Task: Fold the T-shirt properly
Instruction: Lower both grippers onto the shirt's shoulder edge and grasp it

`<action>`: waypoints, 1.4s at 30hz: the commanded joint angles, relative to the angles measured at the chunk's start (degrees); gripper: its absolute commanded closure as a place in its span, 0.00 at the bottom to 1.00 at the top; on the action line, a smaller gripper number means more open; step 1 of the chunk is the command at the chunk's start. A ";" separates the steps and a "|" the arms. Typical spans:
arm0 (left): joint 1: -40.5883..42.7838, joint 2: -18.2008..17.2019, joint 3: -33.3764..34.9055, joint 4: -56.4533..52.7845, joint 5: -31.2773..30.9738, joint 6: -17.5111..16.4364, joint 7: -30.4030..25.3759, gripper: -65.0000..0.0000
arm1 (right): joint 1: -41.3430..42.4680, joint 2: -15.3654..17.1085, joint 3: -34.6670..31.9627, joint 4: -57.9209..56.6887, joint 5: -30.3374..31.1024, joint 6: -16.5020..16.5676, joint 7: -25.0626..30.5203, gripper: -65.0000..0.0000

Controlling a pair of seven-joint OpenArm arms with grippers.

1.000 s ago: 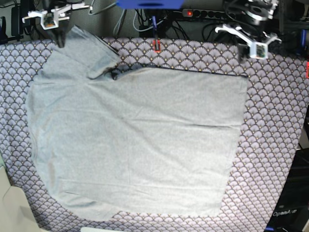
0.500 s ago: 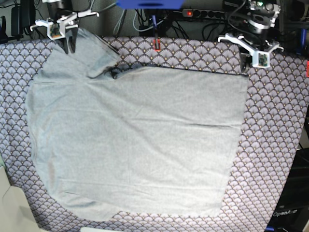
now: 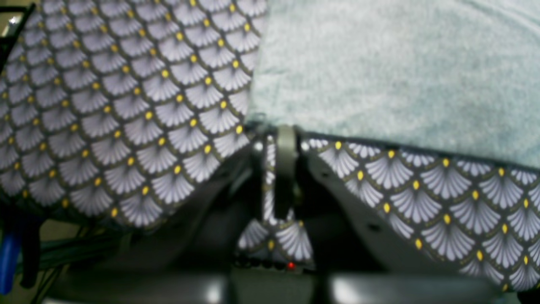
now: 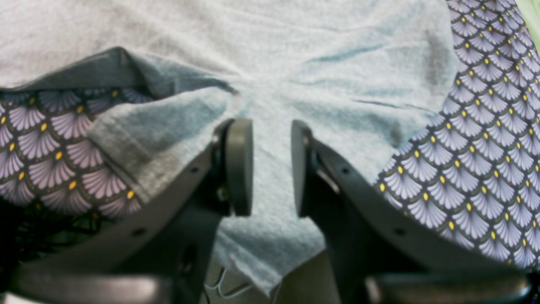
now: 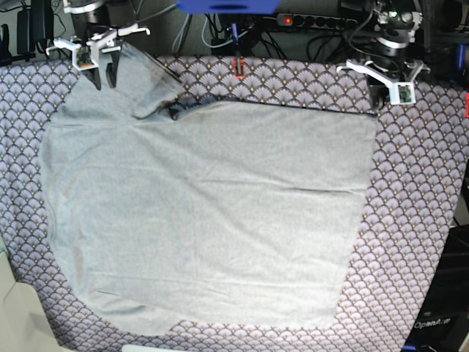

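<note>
Below the right jaws, parted, lies T-shirt (image 4: pixel 270 105) sleeve; left jaws nearly closed beside its corner.

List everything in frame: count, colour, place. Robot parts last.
T-shirt: one, light grey, spread flat over most of the table, one sleeve bunched up at the far corner on the base view's left.
Tablecloth: one, purple-white scallops with yellow dots, under the shirt, covering the table.
Power strip: one, dark with a red light, behind the table.
Cables: several, dark, behind the table.
Red clip: one, at the far table edge, middle.
Right gripper: one, dark jaws standing open over the bunched sleeve.
Left gripper: one, dark jaws close together just off the shirt's far corner, nothing clearly held.
</note>
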 commanded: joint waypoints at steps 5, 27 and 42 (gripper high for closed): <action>-0.01 -0.09 -0.29 0.72 -0.65 -0.05 -1.59 0.69 | -0.74 0.33 0.05 0.87 0.27 0.23 1.41 0.73; -10.91 -0.18 -3.98 -11.76 -0.74 0.03 -1.59 0.42 | -0.74 0.33 0.40 0.78 0.19 0.23 1.41 0.73; -14.16 -1.49 -1.78 -17.65 -0.65 -0.05 -1.50 0.71 | -0.65 0.33 0.40 0.78 0.19 0.23 1.41 0.73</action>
